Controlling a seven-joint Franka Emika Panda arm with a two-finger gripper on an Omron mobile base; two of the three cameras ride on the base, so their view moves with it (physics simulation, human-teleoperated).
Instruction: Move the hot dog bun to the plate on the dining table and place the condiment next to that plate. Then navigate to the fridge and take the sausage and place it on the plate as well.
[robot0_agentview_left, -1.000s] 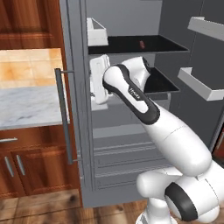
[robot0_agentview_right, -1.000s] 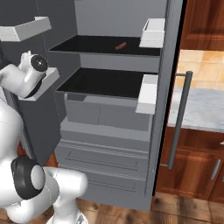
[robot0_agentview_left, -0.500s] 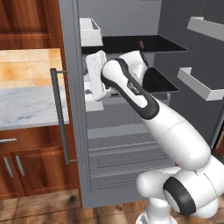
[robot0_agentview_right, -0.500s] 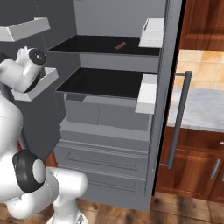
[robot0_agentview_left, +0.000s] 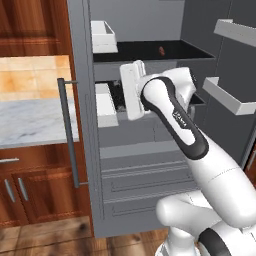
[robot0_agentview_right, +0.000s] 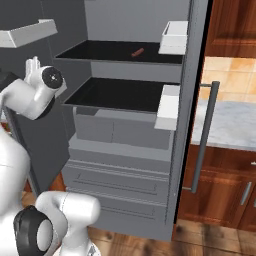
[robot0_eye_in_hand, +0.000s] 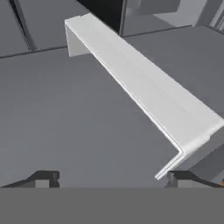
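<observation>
Sausage (robot0_agentview_right: 137, 52), one only, lies on the upper of two dark shelves inside the fridge (robot0_agentview_right: 125, 150), whose door carries two white bins. Gripper (robot0_eye_in_hand: 111, 177) is spread wide and empty, facing a white bin (robot0_eye_in_hand: 144, 94); beside the fridge are wood cabinets and a marble counter (robot0_agentview_left: 30, 120).

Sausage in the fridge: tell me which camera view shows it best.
The right base view. There the sausage lies in plain sight on the upper dark shelf, nothing in front of it. In the left base view it is a small foreshortened reddish spot far back on that shelf.
</observation>
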